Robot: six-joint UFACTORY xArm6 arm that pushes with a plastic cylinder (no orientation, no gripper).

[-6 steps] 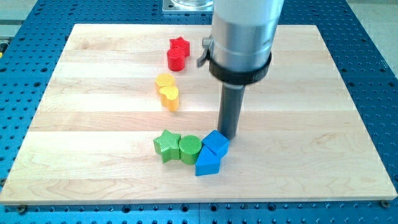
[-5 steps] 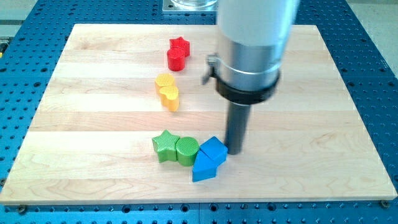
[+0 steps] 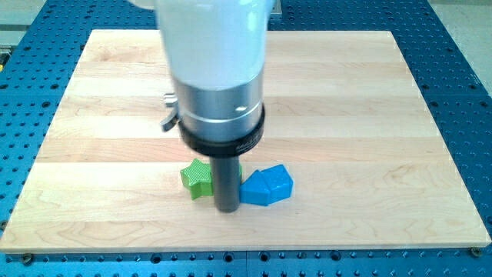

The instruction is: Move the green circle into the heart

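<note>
My tip (image 3: 227, 208) rests on the bench (image 3: 369, 138) toward the view's bottom, just left of centre. The green star block (image 3: 195, 178) lies just beside the rod on the view's left; the blue blocks (image 3: 267, 186) (how many cannot be told, they read as one lump) lie just beside it on the view's right. A sliver of the green circle block (image 3: 239, 174) shows at the rod's right edge, between the rod and the blue blocks.
</note>
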